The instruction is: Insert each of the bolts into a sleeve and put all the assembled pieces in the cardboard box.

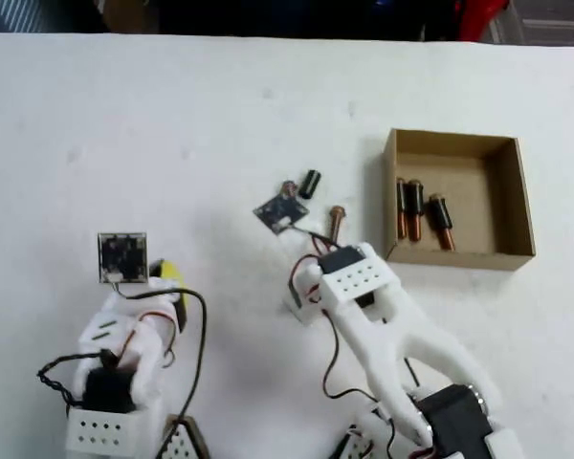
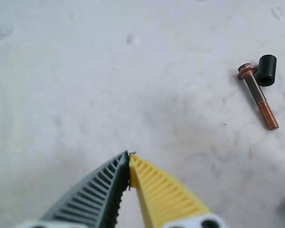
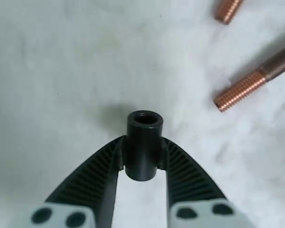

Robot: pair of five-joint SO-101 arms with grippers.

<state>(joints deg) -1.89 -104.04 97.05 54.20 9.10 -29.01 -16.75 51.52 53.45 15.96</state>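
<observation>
Right gripper (image 3: 142, 141) has its black fingers (image 3: 95, 175) clamped on a sleeve (image 3: 144, 126), and the open bore is turned toward the wrist camera. My read is that this keeps the hole free for a bolt to slide in. Two bare bolts wait on the tabletop (image 1: 172, 115) just beyond it, one (image 3: 249, 85) nearer and one (image 3: 227, 9) farther, both with their threaded ends toward the gripper.

Left gripper (image 2: 128, 159) sits low at 8 o'clock on the tabletop, its grey and yellow fingers (image 2: 156, 185) pinched together on nothing. It looks parked out of the way, well apart from the parts. Seen from its wrist, a spare sleeve (image 2: 266, 70) lies right against the head of one of those bolts.

The box (image 1: 517, 206) stands at 3 o'clock, about 2 o'clock from the right arm.

Now the count:
- **Sleeves outside the box:** two, one gripped and one loose.
- **Bare bolts:** two.
- **Assembled pieces:** three, lying side by side in the box at (image 1: 400, 208), (image 1: 414, 208) and (image 1: 441, 222).

By my judgement that's three pairs done and two to go.
</observation>
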